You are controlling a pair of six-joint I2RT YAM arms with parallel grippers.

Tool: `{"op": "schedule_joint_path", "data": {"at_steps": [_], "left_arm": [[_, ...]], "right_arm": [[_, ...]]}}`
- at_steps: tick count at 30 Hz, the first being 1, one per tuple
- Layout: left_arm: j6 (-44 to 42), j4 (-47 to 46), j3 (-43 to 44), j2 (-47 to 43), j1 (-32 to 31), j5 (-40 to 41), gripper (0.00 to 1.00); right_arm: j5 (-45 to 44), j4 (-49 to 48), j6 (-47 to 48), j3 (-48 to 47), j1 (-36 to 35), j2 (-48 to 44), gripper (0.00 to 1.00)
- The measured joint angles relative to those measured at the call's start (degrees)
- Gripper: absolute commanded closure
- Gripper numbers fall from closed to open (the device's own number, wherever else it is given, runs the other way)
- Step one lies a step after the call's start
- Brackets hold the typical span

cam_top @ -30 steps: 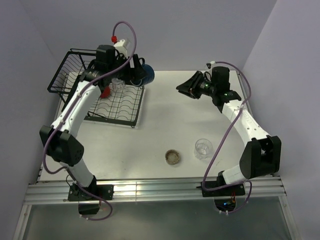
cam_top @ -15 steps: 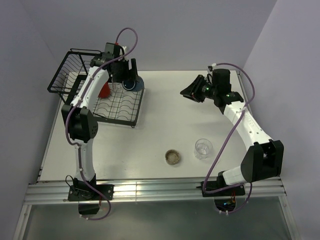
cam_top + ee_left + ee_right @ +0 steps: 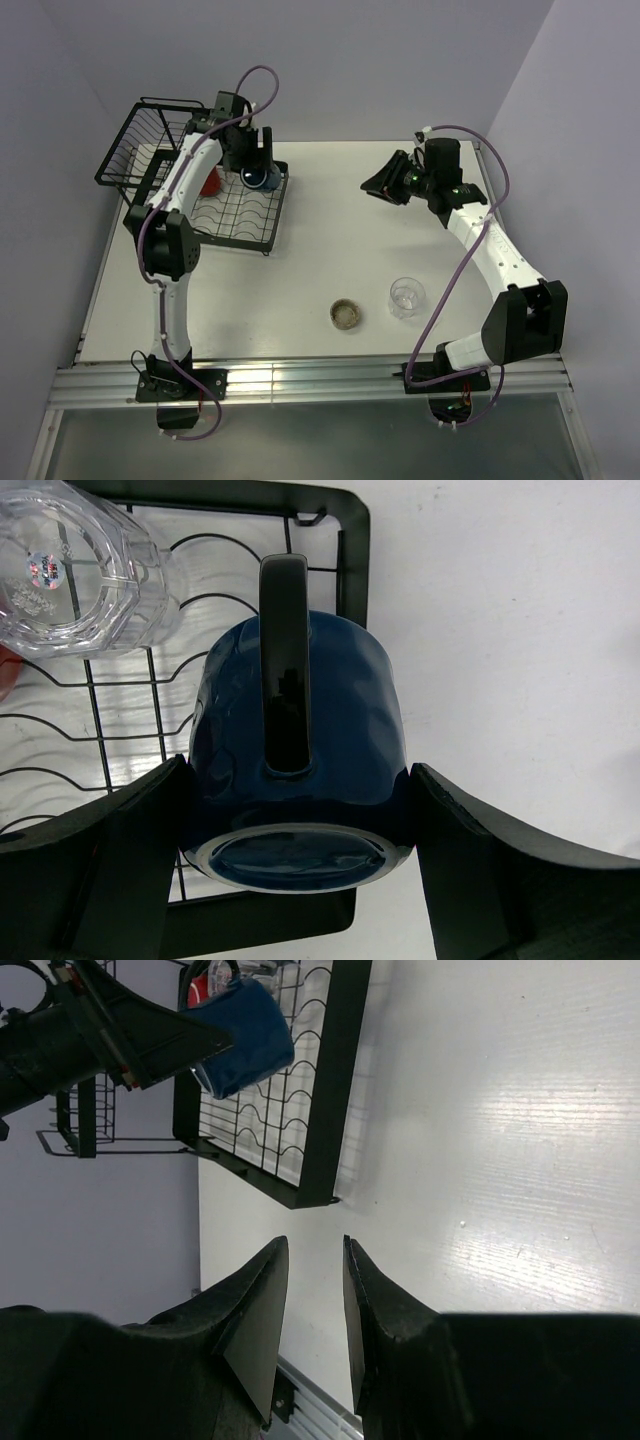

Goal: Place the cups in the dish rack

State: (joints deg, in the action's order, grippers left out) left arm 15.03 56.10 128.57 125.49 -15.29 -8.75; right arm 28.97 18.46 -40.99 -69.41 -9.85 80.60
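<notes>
Over the right edge of the dish rack (image 3: 352,570) tray: placing dark blue mug (image 3: 340,710), clamped by its sides in wide-spread left gripper (image 3: 298,780); touching the grid or not, cannot tell. Next: lower, settle, let go. Idle right gripper (image 3: 314,1250) narrowly parted, empty.

No text is legible; the sticker (image 3: 45,572) on the tumbler (image 3: 110,605) is blurred.

red mug (image 3: 210,183): mostly behind left arm (image 3: 165,248) | tumbler (image 3: 75,565): cut off top-left | blue mug (image 3: 350,730): mouth faces away, inside unseen | dish rack (image 3: 352,580): cropped left/bottom | round item (image 3: 346,314): too small to ID
</notes>
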Motion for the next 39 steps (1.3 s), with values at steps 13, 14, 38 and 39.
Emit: {"op": "schedule_joint_path", "data": {"at_steps": [13,14,38,39], "left_arm": [[-2.1,2.5,1.4,4.6,0.0,1.1,1.00],[-2.1,2.5,1.4,4.8,0.0,1.1,1.00],[-1.7,2.7,2.6,8.3,-0.3,2.9,0.74],[-1.6,2.6,2.6,8.3,-0.3,3.2,0.71]], "right_arm": [[0.2,-0.5,0.2,0.6,0.0,0.0,0.64],[0.2,-0.6,0.2,0.7,0.0,0.0,0.64],[0.2,-0.9,0.3,1.6,0.0,0.7,0.64],[0.2,-0.9,0.4,1.6,0.0,0.7,0.64]]}}
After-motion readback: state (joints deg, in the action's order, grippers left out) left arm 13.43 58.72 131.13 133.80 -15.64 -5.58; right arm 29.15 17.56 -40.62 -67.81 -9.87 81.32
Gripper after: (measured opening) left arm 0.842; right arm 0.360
